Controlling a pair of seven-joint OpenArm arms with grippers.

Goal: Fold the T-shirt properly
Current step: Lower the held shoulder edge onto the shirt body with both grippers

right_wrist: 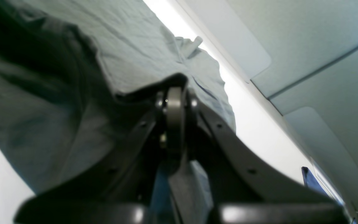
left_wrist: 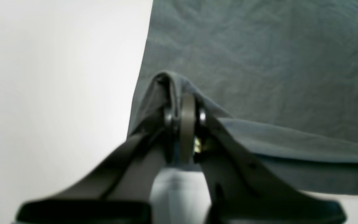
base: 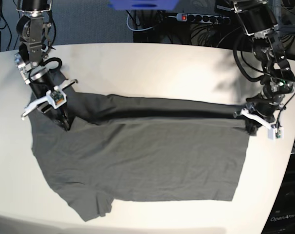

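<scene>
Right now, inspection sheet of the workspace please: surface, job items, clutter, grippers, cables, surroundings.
Surface: white rounded table, bare around the cloth.
Job's things: plain dark olive-grey short-sleeved T-shirt, spread out, far edge lifted between both arms.
Clutter: nothing seen.
Grippers: left gripper jaws shut on a shirt edge; right gripper jaws shut on another edge.
Cables: black cables and a power strip behind the table.
Surroundings: blue object at the top edge.

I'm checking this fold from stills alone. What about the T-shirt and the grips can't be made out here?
- Base view: the right gripper fingertips, sunk in the T-shirt.
- Base view: the far sleeve, beneath the folded-over cloth.
- Left wrist view: how many layers the left gripper pinches; blurred, bunched cloth.
- Right wrist view: the hem, cut off by the frame.
</scene>
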